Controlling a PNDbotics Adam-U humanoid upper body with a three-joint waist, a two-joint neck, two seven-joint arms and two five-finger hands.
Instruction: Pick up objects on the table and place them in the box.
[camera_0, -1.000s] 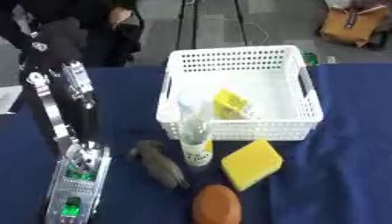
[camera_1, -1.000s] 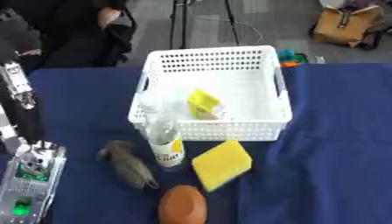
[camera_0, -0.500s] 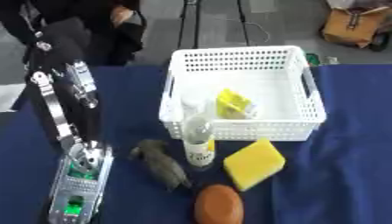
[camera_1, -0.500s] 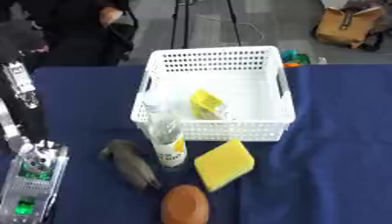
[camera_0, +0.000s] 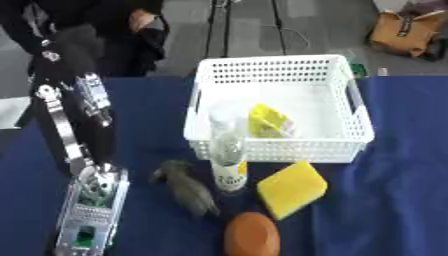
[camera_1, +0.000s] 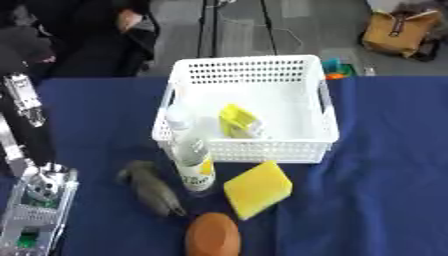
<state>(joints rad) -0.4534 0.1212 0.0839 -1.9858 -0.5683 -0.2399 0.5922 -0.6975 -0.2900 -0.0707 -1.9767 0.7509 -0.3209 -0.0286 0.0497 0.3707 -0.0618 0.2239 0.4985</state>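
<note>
A yellow packet (camera_0: 269, 121) lies in the white box (camera_0: 278, 65). At its 6 o'clock, the bottle (camera_0: 227, 150), grey object (camera_0: 188, 187), sponge (camera_0: 291, 189) and orange ball (camera_0: 252, 235) wait on the bench (camera_0: 394, 200). Left arm (camera_0: 74, 130) rises at 9 o'clock; hand state cannot be told. Next: reach for the bottle.

- A white perforated plastic basket (camera_0: 278, 145) sits toward the far middle of the dark blue cloth-covered table (camera_0: 394, 200).
- A small yellow packet (camera_0: 269, 121) lies inside the basket, left of centre.
- A clear plastic bottle with a yellow label (camera_0: 228, 150) stands upright just before the basket's front-left wall, possibly touching it.
- A yellow rectangular sponge (camera_0: 291, 188) lies right of the bottle, before the basket.
- A grey-brown elongated soft object (camera_0: 188, 187) lies left of the bottle.
- An orange rounded object (camera_0: 252, 234) sits nearest, before and between the two.
- The robot's left arm (camera_0: 74, 130) runs down the table's left side.
</note>
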